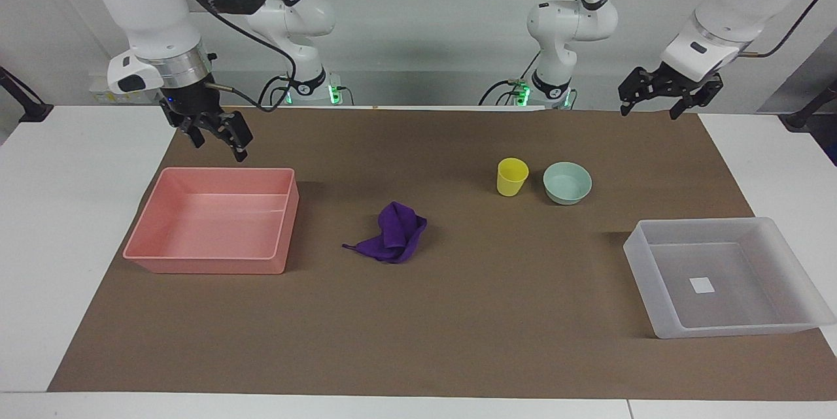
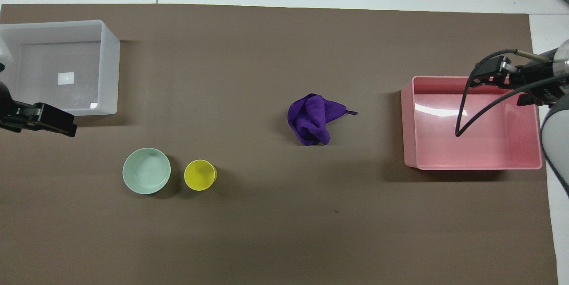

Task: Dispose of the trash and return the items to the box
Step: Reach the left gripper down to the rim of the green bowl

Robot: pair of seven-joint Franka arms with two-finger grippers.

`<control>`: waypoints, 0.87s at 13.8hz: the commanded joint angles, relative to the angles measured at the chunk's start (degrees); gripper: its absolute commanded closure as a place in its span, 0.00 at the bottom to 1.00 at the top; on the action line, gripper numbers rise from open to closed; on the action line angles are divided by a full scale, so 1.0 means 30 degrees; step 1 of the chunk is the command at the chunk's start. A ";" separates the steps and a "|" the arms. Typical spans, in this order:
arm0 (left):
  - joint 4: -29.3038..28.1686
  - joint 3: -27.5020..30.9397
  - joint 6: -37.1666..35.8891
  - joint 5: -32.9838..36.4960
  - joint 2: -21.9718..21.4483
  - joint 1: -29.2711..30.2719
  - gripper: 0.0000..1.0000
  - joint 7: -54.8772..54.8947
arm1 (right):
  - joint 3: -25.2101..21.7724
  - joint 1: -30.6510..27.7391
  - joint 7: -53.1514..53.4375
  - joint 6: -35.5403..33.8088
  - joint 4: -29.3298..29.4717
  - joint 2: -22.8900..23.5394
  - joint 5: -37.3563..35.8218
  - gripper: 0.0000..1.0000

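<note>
Now | left gripper (image 1: 654, 100) jaws apart, empty, over worktop edge near bowl (image 1: 567, 182), likely first pick | right gripper (image 1: 219, 138) jaws apart, waiting above pink bin (image 1: 157, 223).

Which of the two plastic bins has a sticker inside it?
The translucent frosted-white rectangular plastic bin at the left arm's end, with a small white square sticker on its bottom; the pink plastic bin has none.

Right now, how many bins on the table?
2. The pink bin sits at the right arm's end of the table; the translucent white bin sits at the left arm's end, a little farther from the robots. Both are in full view and hold nothing.
</note>
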 commanded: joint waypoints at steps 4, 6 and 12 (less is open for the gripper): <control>-0.0309 0.0288 -0.0342 0.0200 0.0300 0.0180 0.00 -0.0176 | 0.0085 -0.0117 -0.0491 -0.0304 -0.0063 -0.0088 -0.0023 0.00; -0.1502 0.0317 -0.0610 0.0287 0.0538 0.0208 0.00 -0.0264 | 0.0085 -0.0117 -0.0491 -0.0304 -0.0063 -0.0117 -0.0023 0.00; -1.1782 0.0317 0.9308 0.1372 -0.1983 0.0237 0.00 -0.0206 | 0.0085 -0.0117 -0.0491 -0.0304 -0.0063 -0.0088 -0.0023 0.00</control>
